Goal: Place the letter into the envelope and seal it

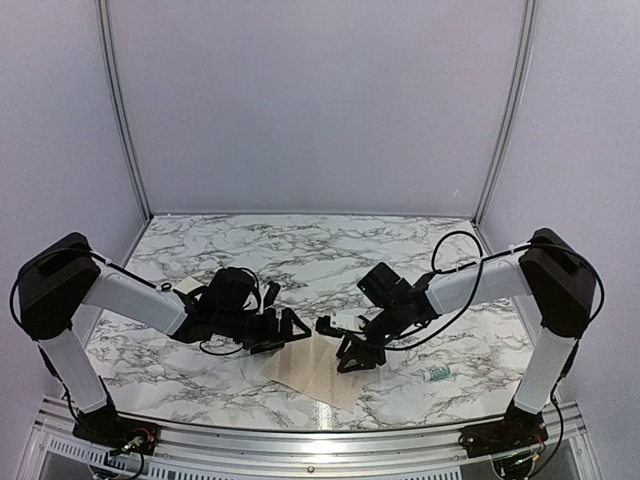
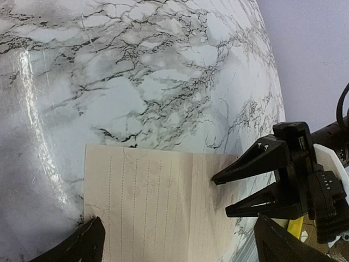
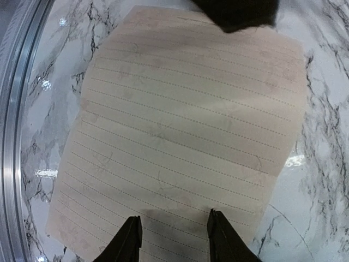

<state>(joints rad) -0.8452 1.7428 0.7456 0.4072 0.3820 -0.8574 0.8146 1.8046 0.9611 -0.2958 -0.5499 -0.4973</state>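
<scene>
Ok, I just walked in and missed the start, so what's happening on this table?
Two robot arms are working over the letter, a lined sheet lying flat on the marble table near its front edge. The left gripper hovers wide open above one side of it. The right gripper is low over the sheet's other side, jaws apart with nothing between them. Neither holds the sheet at this moment.

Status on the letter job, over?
Left gripper open, right gripper open, both empty. Letter flat between them, not gripped. Nothing lying on it.
</scene>
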